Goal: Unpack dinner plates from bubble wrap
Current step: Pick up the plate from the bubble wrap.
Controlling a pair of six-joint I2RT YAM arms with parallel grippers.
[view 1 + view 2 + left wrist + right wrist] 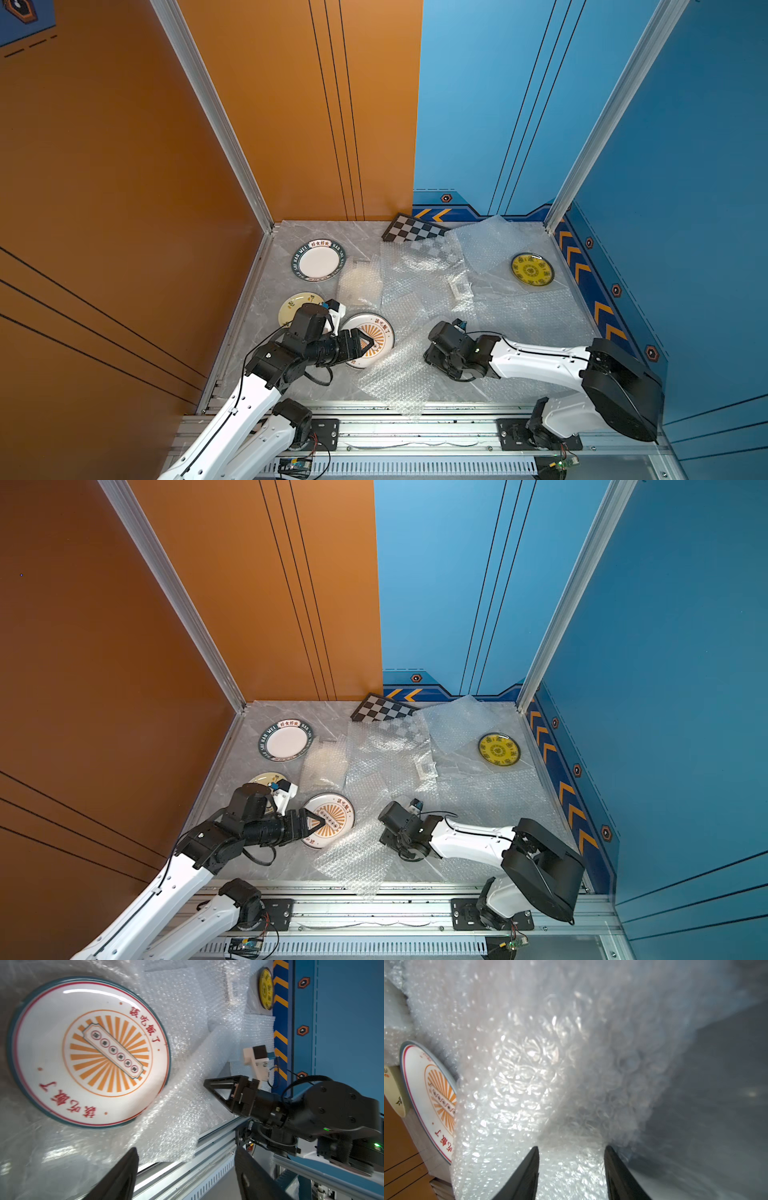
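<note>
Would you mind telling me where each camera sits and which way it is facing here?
Both top views: high at the front, looking down on the table; left arm and right arm show.
Left wrist: on the left arm, facing the sunburst plate; open left pincer, right arm show.
Right wrist: on the right arm, close against bubble wrap; right pincer shows.
Shared: both wrists see that plate.

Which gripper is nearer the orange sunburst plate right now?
Left. The left gripper is right over the orange sunburst plate, jaws apart. The right gripper sits beyond the plate's rim, over the bubble wrap beside it.
</note>
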